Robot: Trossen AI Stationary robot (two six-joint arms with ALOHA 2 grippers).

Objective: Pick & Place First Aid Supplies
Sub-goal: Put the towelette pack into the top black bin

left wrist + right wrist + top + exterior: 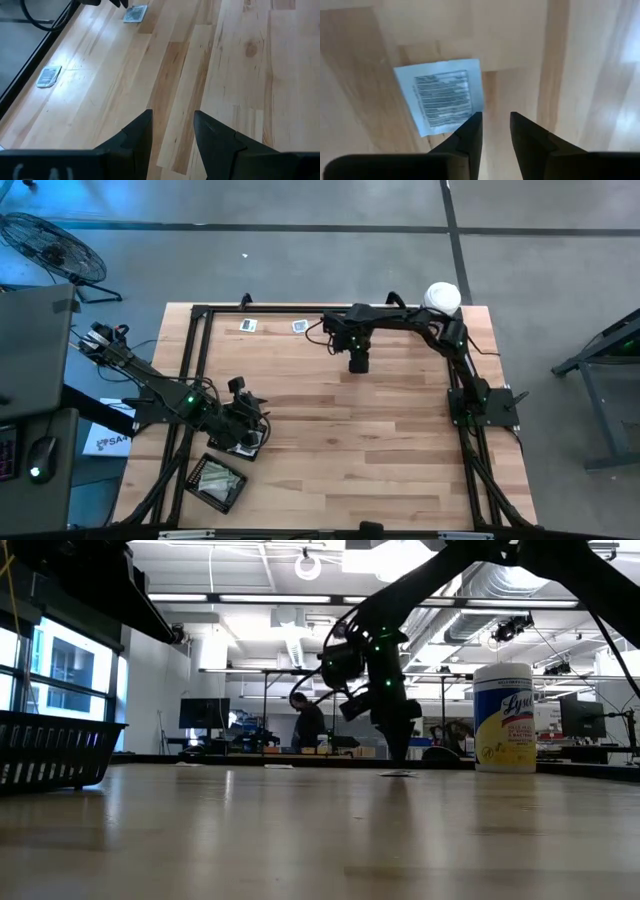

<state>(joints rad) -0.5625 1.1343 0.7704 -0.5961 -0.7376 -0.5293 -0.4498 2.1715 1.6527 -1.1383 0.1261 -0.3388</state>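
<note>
Two small white-grey packets lie flat near the table's far edge, one (248, 326) (49, 76) left of the other (299, 327) (135, 13). A third square white packet with printed lines (442, 102) (398, 773) lies flat under my right gripper (495, 125) (358, 362). That gripper points down just above it, narrowly open, with one fingertip (472, 125) over the packet's edge. My left gripper (172, 125) (245, 435) hovers at the table's left near side, narrowly open and empty. More packets (215, 475) lie in the black mesh tray (232, 492).
A large white canister with a yellow label (442, 297) (503, 717) stands at the far right corner. The black mesh tray (50, 745) sits at the near left. A black frame (195, 360) runs along the table's edges. Bare wood lies across the middle.
</note>
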